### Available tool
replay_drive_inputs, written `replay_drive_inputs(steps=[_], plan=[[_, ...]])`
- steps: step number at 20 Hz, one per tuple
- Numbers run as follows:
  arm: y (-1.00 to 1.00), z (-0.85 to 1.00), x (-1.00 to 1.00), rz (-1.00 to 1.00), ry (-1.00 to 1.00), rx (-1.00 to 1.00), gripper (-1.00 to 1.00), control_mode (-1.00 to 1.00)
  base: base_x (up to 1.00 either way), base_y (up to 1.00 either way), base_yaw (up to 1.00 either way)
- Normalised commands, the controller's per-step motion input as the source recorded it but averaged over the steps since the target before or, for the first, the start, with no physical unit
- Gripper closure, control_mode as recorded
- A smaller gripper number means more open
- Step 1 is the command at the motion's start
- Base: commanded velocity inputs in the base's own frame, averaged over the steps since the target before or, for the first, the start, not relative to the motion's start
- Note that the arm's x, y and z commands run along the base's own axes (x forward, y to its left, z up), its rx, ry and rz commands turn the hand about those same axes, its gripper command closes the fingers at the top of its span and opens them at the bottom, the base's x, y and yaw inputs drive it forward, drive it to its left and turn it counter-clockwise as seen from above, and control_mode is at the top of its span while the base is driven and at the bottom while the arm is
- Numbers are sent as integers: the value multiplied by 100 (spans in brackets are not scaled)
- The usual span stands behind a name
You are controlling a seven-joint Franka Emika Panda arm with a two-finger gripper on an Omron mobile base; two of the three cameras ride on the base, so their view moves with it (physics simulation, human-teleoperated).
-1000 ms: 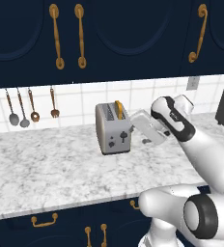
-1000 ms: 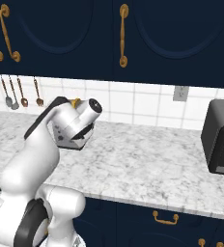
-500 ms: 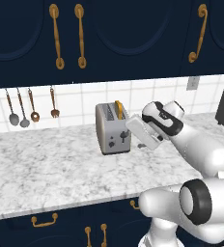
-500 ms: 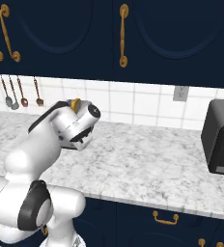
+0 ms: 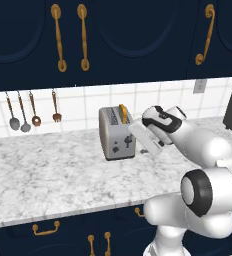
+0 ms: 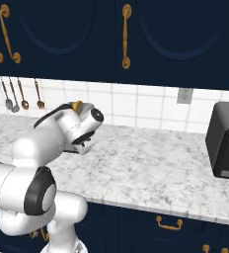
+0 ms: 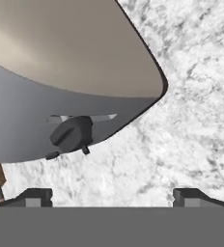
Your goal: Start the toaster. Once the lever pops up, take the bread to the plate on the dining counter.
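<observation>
Toaster (image 5: 117, 134) sits mid-frame in the left base view on the marbled tabletop (image 5: 48, 175), against the tiled wall, with the bread (image 5: 122, 113) poking out of a slot on top. Task looks barely begun: bread in the toaster, nothing carried, lever apparently not pressed yet, though its position is hard to read. Left to do: start it, wait for the pop, move the bread to the plate. Gripper (image 5: 147, 141) hangs just beside the toaster's knob end, right of it in frame. In the hand view a dark knob (image 7: 71, 133) is close above the fingers (image 7: 34, 197), which stand spread wide at the bottom corners, empty, touching nothing.
</observation>
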Motion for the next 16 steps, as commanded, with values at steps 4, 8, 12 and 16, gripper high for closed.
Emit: replay_drive_inputs(steps=[4,8,12,16], plan=[[0,-44,30,-13,8,0,-100,-100,0,0,0],[0,-45,23,-13,7,0,-100,-100,0,0,0],[0,-31,6,-12,2,1,-100,-100,0,0,0],[0,-59,0,-11,3,0,-100,-100,0,0,0]])
